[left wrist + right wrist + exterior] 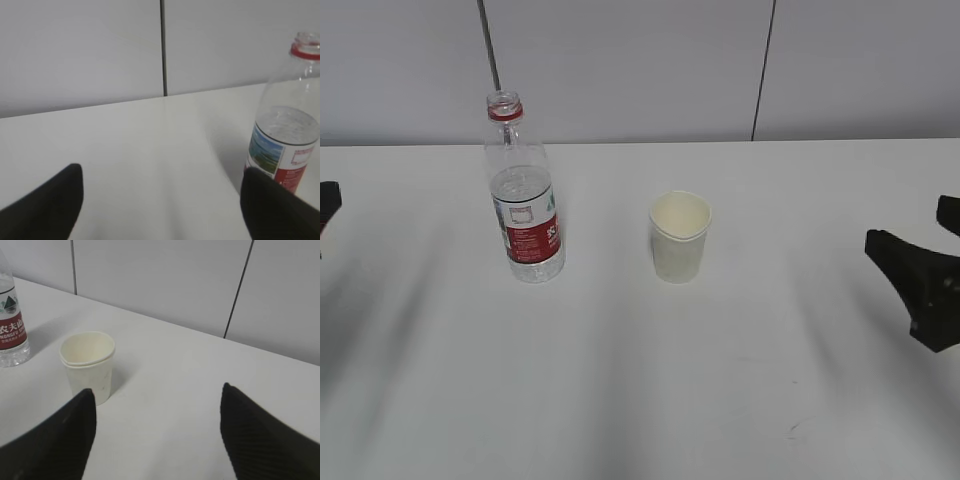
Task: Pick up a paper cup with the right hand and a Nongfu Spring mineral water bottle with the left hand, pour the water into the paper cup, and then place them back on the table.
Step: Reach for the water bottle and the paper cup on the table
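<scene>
- right hand [155, 435] closest to the lens in the right wrist view: both black fingers spread wide, released, nothing between them; bare table [175, 390] in the gap
- paper cup [88, 366] upright at about 10 o'clock of that gap, just past the left finger tip [75, 425], not touching; rim slightly dented, looks empty from here
- left hand [160, 205] in the left wrist view: fingers also wide apart, released, holding nothing
- Nongfu Spring mineral water bottle [287, 130] upright at about 2 o'clock of the left hand, just behind the right-side finger [272, 207]; can't tell whether they touch
- exterior view: bottle [524, 190] stands at 10 o'clock of table centre, capless, red neck ring, water up to about the label top
- cup [679, 236] near 12 o'clock of table centre, at 3 o'clock of the bottle, clear gap between them
- right hand [918, 275] at the 3 o'clock frame edge, well apart from the cup; left hand [328, 205] only a sliver at the 9 o'clock edge
- grey panelled wall [640, 60] behind the table
</scene>
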